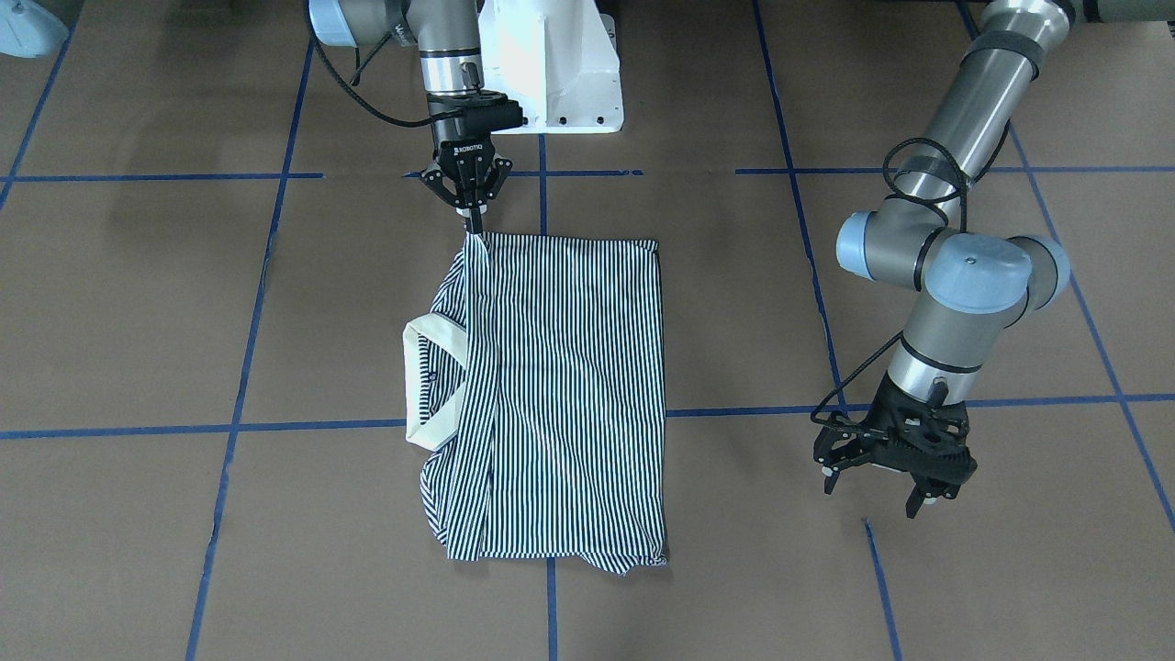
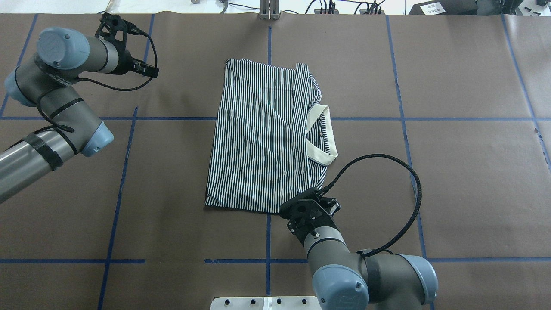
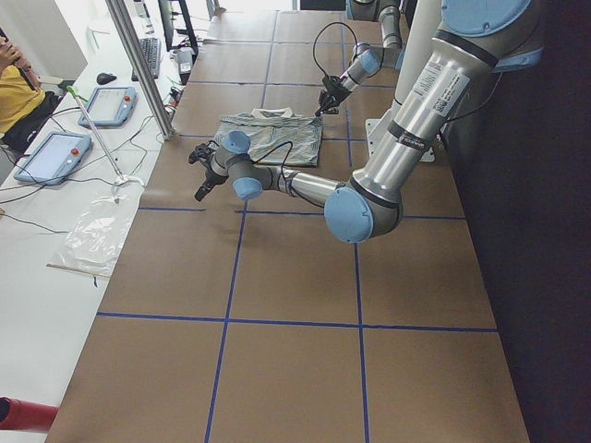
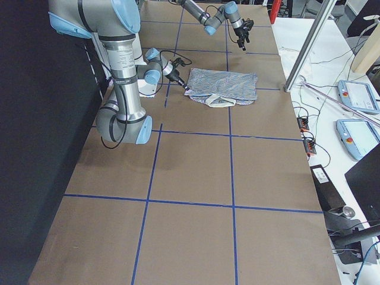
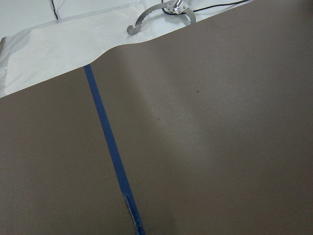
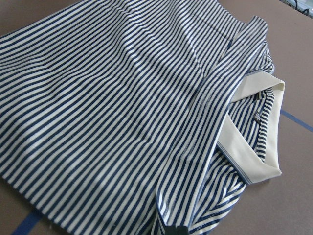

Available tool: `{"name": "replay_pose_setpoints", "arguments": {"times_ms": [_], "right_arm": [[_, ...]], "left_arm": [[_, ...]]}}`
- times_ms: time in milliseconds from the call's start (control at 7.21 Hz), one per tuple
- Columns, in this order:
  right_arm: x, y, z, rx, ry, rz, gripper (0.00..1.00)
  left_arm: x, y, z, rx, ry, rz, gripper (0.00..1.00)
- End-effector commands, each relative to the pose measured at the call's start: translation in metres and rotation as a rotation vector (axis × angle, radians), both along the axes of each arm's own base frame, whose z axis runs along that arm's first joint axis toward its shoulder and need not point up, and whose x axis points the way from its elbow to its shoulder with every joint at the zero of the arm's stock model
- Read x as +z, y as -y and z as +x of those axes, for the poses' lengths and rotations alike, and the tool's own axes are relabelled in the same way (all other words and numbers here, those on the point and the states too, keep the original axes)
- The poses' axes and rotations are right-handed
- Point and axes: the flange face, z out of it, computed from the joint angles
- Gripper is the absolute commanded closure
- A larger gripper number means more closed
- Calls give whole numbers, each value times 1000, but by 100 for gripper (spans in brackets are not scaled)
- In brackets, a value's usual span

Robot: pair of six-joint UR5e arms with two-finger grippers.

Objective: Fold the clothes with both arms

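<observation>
Black right gripper (image 1: 474, 218), jaws clenched on the folded navy-and-white striped polo shirt (image 1: 560, 386); black left gripper (image 1: 872, 496), jaws released.

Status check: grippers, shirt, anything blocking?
Right gripper shut on robot-side corner of polo shirt. Left gripper open, empty, apart from it. Shirt partly folded, lying flat, collar showing; nothing on it.
</observation>
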Motion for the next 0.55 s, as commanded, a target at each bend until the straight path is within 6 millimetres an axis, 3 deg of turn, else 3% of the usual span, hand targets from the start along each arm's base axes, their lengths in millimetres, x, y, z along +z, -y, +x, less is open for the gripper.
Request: {"name": "replay_pose_setpoints", "arguments": {"times_ms": [0,139,416], "right_arm": [[40,-1,26,90,42,-96,100],[58,-12,27,132,73,-150,100],[59,-40,16,202,203,-278,100]], "left_arm": [[-3,-6,10,2,-17,-13,0],[-3,-6,10,2,-17,-13,0],[-3,-6,10,1,-16,-12,0]]}}
